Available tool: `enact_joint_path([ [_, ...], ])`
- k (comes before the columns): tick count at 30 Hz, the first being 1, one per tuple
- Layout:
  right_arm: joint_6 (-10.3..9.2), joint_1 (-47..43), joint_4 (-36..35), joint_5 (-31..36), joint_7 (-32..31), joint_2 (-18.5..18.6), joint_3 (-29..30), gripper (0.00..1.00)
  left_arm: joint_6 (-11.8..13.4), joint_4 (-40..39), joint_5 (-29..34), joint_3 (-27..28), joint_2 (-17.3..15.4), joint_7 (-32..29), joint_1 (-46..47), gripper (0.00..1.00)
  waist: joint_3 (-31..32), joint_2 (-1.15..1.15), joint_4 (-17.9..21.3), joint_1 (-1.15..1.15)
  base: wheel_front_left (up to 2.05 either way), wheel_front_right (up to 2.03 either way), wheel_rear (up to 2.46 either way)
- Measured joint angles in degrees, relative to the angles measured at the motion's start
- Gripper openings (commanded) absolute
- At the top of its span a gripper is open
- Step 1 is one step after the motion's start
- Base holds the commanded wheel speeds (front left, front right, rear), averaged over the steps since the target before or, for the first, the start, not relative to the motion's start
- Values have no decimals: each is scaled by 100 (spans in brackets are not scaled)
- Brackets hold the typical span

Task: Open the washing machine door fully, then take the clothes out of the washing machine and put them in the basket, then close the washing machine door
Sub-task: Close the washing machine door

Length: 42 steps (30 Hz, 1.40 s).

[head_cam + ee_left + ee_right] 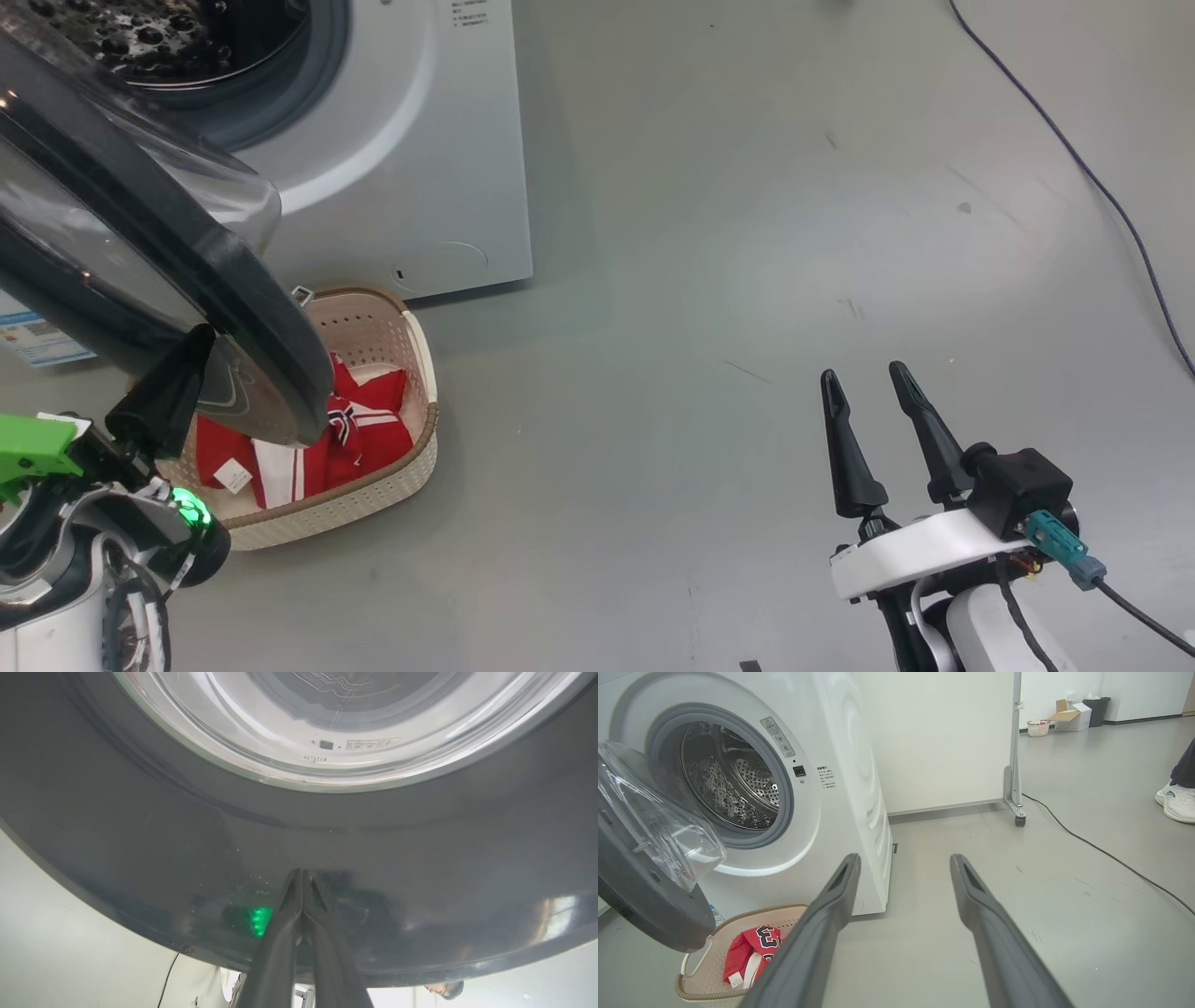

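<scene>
1. Step in hand, by the look of it: closing. The bright red clothes (373, 434) with white stripes and navy numerals lie in the small cream perforated plastic basket (430, 392). The basket sits on the grey floor (747, 280), just in front of the big white front-loading washing machine (420, 140). What shows of the steel perforated drum (738, 788) looks empty.
2. The large round washing machine door (261, 317) has a glossy black rim and a bulging clear glass bowl (658, 826). It is part-open, swung out over the basket, and hides part of the clothes in the head view.
3. Left hand (302, 875): fingers pressed together with nothing between them, tips touching the door's black outer face near its lower edge.
4. Right hand (864, 373): fingers wide apart, empty, over bare floor well right of the machine.
5. Next move likely calls for a steady push along the door's arc toward the grey gasket until it latches. Tips may slip on the glossy plastic, so square contact is needed.
</scene>
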State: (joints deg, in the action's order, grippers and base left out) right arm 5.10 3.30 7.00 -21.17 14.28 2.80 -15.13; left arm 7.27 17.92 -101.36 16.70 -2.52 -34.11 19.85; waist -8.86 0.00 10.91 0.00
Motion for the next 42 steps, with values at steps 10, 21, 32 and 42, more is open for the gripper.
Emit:
enact_joint_path([
  [10, -22, -7, -51, -60, 1, -2, -89, 100, 1, 153, -1, 192, 48, 645, 307, 0, -68, 0, 589, 0, 0, 0, 0],
  [21, -22, -25, -120, -160, 1, -4, -344, 100, 1, 328, -1, 258, 63, 1206, 614, 0, -148, 0, 1111, 0, 0, 0, 0],
  [32, -174, -31, -327, -300, 1, -14, -119, 100, 1, 489, 1, -102, 105, 1258, 728, 0, -207, 0, 1214, 0, 0, 0, 0],
  [42, -223, -33, -403, -127, 1, -18, 197, 100, -121, 545, 388, -895, 111, 1063, 678, 0, -181, 0, 792, 0, 0, 0, 0],
])
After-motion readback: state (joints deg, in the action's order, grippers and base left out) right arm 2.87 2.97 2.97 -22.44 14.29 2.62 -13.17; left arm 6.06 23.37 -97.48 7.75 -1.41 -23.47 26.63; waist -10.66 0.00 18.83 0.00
